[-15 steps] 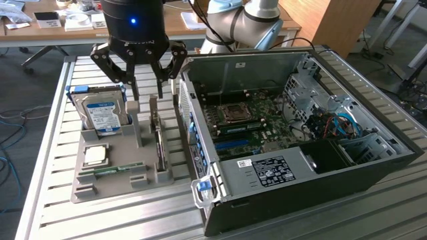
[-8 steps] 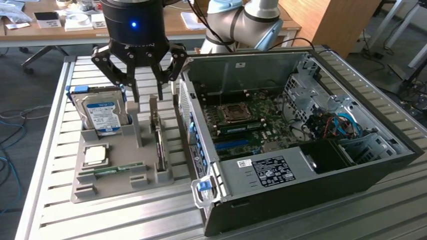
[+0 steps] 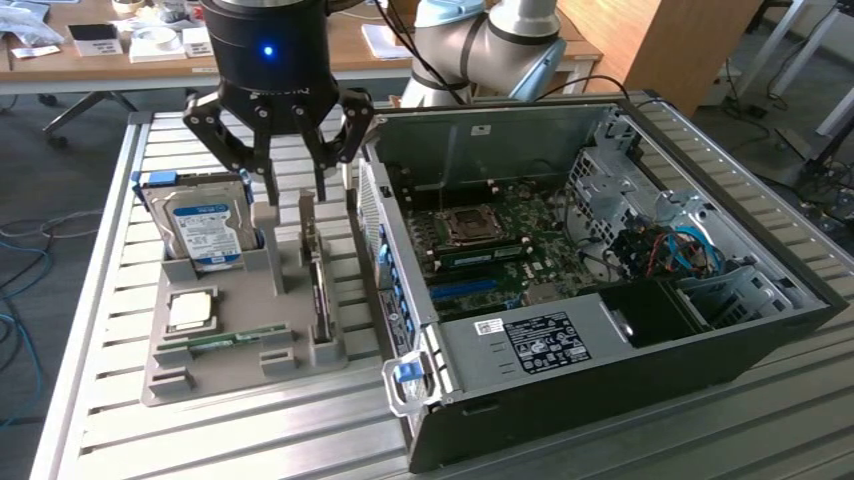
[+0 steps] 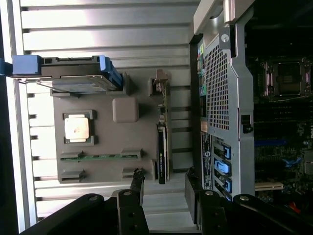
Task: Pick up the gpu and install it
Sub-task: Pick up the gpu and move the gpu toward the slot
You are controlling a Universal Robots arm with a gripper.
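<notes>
1. Your gripper (image 3: 296, 190) hangs over the far part of the grey holder tray (image 3: 240, 375), its fingers (image 3: 271, 195) spread apart with nothing between them.
2. In the wrist view the two fingertips (image 4: 137, 188) stand on either side of the line of the gpu (image 4: 163, 147), clear of it and not touching.
3. The gpu (image 3: 318, 280) stands on its edge in a slot along the tray's side at the exterior view's right, just beside the open computer case (image 3: 641, 390). Its pale bracket (image 4: 160, 81) is at the far end.
4. On the tray at the exterior view's left you have the blue-labelled hard drive (image 3: 207, 230) upright at the far end, then a processor chip (image 3: 191, 312) lying flat, then a green memory stick (image 3: 220, 340) nearer still.
5. The case lies on its side on the slatted metal table (image 3: 267, 440), with the motherboard (image 3: 507, 250) and its processor socket (image 3: 470, 225) exposed.
6. The gpu is not yet lifted; it sits in its slot.
</notes>
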